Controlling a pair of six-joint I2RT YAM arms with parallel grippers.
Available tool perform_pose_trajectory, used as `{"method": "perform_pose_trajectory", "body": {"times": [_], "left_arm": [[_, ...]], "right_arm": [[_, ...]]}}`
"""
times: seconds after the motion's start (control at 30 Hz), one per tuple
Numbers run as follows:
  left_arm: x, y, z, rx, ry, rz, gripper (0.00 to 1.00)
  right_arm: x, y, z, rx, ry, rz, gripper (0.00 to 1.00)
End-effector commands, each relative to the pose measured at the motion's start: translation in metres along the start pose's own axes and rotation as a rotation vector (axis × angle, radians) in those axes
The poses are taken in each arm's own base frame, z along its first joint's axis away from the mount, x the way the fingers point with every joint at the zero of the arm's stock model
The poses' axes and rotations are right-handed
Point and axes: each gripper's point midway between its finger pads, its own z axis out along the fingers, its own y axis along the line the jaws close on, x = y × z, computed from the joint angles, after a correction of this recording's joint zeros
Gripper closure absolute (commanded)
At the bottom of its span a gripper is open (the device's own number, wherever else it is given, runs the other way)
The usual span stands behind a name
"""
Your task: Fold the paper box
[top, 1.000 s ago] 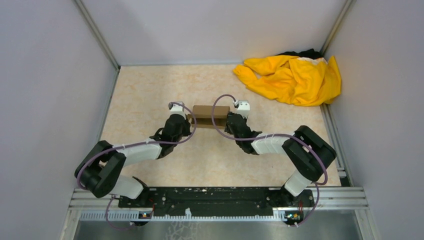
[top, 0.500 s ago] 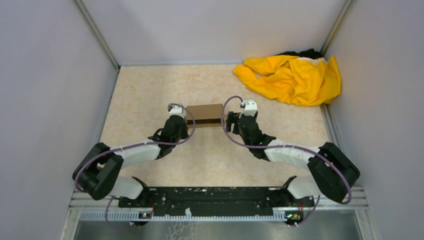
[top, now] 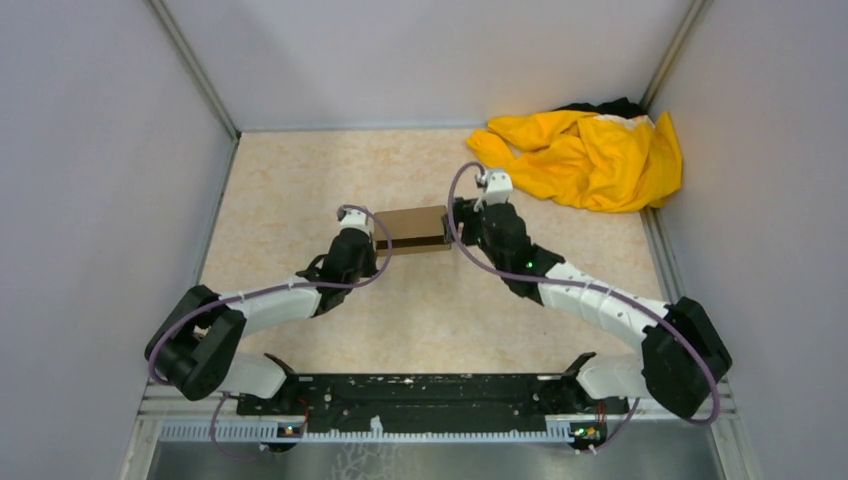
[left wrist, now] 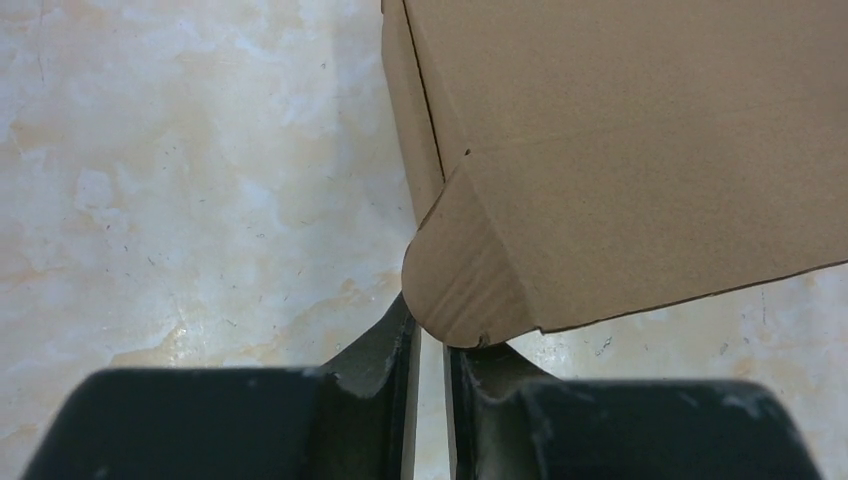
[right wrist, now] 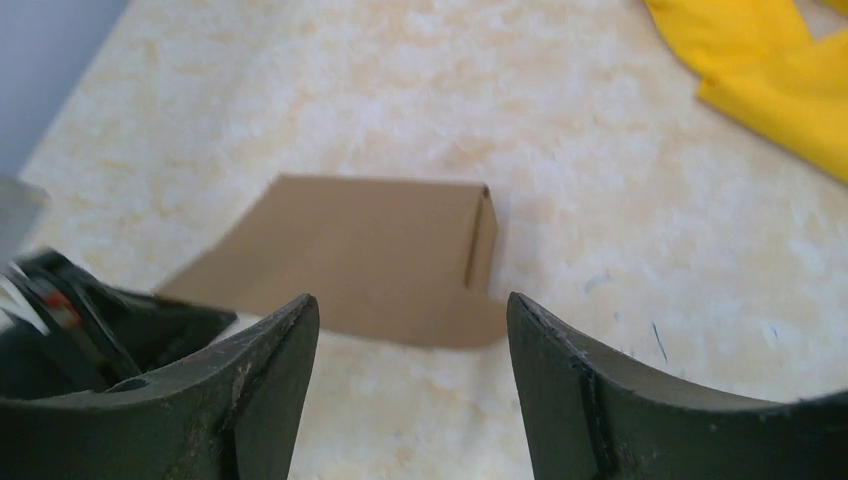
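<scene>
The paper box (top: 412, 228) is a small brown cardboard carton lying on the table, mid-field. In the left wrist view the box (left wrist: 620, 150) fills the upper right, with a rounded tab hanging at its near corner. My left gripper (top: 368, 238) is at the box's left end; its jaws (left wrist: 428, 335) stand almost closed, a thin slit between them, tips just under the tab and holding nothing. My right gripper (top: 461, 221) is at the box's right end, open and empty (right wrist: 412, 310); the box (right wrist: 370, 255) lies just ahead of its fingertips.
A crumpled yellow cloth (top: 585, 155) lies in the back right corner, close behind the right gripper, and shows at the top right of the right wrist view (right wrist: 770, 70). Grey walls enclose the beige table (top: 300, 180) on three sides.
The right arm has raised its gripper, which is still by the box's right end. The left arm has barely moved.
</scene>
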Motion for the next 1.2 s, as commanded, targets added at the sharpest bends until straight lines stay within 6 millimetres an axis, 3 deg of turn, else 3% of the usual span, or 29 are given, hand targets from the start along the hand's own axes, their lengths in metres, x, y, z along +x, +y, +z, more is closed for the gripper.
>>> {"method": "perform_pose_trajectory", "body": {"times": [0.0,0.1,0.23,0.43,0.57,0.73,0.93,1.1,1.17], "left_arm": [[-0.017,-0.008,-0.001,0.029,-0.035,-0.003,0.8],[-0.017,-0.011,-0.001,0.044,-0.03,0.0,0.75],[-0.016,-0.013,-0.003,0.06,-0.019,0.007,0.67],[-0.006,-0.011,-0.004,0.045,0.051,0.03,0.6],[0.004,-0.016,-0.011,0.083,0.114,0.037,0.57],[0.008,-0.017,-0.029,0.115,0.154,0.032,0.56],[-0.006,-0.008,-0.06,0.104,0.135,-0.001,0.55],[-0.051,-0.016,-0.076,0.154,-0.029,-0.04,0.47],[-0.069,-0.019,-0.072,0.157,-0.076,-0.031,0.54]], "right_arm": [[-0.051,0.028,0.028,-0.099,0.015,0.003,0.33],[-0.041,0.037,0.06,-0.138,0.134,-0.005,0.34],[-0.001,0.047,0.085,-0.192,0.315,-0.021,0.37],[0.059,0.038,0.088,-0.193,0.453,-0.005,0.39],[0.082,0.026,0.085,-0.158,0.502,-0.019,0.4],[0.087,0.015,0.084,-0.117,0.509,-0.047,0.4],[0.083,0.011,0.086,-0.096,0.504,-0.076,0.4],[0.073,0.014,0.085,-0.109,0.462,-0.074,0.4],[0.065,0.017,0.084,-0.123,0.432,-0.071,0.4]]}}
